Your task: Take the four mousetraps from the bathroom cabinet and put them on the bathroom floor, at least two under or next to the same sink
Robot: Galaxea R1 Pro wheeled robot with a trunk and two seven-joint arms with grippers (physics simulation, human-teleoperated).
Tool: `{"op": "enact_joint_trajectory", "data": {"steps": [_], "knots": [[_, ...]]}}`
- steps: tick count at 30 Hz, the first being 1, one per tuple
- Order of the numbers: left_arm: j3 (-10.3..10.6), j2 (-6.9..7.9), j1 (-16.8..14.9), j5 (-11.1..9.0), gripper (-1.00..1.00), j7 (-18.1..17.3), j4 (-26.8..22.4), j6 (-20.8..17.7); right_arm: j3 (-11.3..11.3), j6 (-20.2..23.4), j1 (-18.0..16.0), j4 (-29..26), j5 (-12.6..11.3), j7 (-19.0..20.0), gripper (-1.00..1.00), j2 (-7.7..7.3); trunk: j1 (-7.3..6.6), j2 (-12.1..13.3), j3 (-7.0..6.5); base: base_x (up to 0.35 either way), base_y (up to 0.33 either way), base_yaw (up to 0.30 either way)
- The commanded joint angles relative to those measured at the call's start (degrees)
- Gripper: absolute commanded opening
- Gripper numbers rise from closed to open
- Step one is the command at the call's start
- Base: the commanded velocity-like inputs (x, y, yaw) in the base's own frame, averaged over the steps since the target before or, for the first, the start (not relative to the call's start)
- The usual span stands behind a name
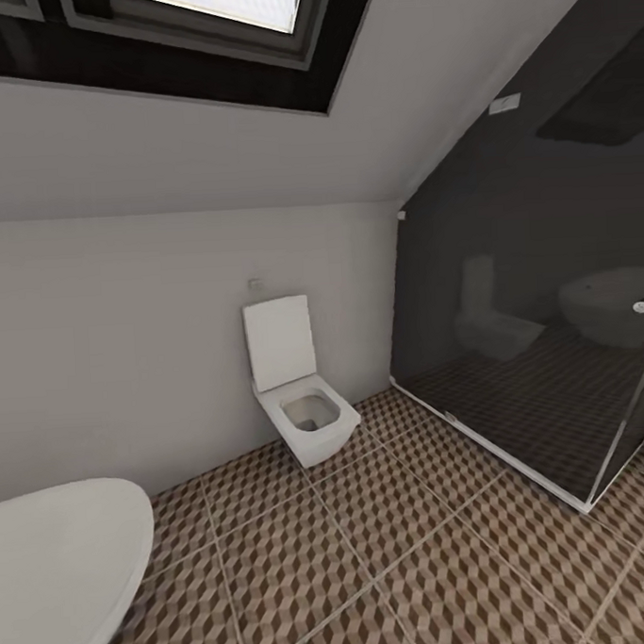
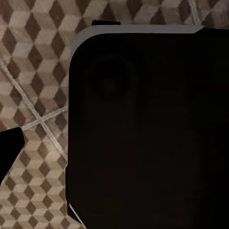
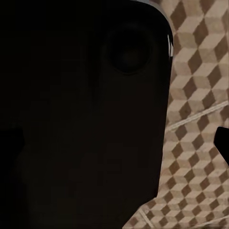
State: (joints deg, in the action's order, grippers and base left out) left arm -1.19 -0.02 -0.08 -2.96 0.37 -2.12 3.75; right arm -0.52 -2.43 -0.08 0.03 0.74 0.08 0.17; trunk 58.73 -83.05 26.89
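While I scan bathroom floor (image 1: 391, 564), toilet (image 1: 298, 399) ahead; cabinet search pending; need turn. Claws' state: can't tell.

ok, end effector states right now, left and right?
Left end effector: cannot be told; the left wrist view shows a dark body over the bathroom floor.
Right end effector: cannot be told; the right wrist view is likewise mostly dark.

Head cam high; wrists near bathroom floor (image 1: 372, 546).

Cube-patterned bathroom floor (image 1: 390, 545), bare tiles
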Motion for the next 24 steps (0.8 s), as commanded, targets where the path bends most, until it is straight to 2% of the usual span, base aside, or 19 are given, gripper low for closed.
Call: {"op": "enact_joint_trajectory", "data": {"steps": [1,7,14,24], "knots": [[-0.07,0.0,-0.01,-0.32,1.0,0.04,0.01,0.16,-0.04,-0.17,-0.01,0.01,0.07,0.01,1.0,0.0,0.0,-0.02,0.04,0.0,0.0,-0.293],[-0.12,0.08,-0.01,-2.5,1.0,0.13,0.01,-0.06,-0.08,-0.37,-0.01,0.01,0.1,0.01,1.0,-0.05,0.0,-0.02,0.04,0.0,0.0,-0.293],[-0.13,-0.03,-0.01,-3.21,1.0,0.15,0.0,-0.19,-0.09,-0.64,-0.01,0.05,0.06,0.01,1.0,-0.07,0.0,-0.02,0.04,0.0,0.0,-0.281],[-0.18,-0.06,-0.01,-3.43,1.0,0.16,0.01,-0.15,-0.06,-0.74,-0.01,0.06,-0.08,0.01,1.0,-0.08,0.0,-0.02,0.04,0.0,0.0,-0.1]]}}
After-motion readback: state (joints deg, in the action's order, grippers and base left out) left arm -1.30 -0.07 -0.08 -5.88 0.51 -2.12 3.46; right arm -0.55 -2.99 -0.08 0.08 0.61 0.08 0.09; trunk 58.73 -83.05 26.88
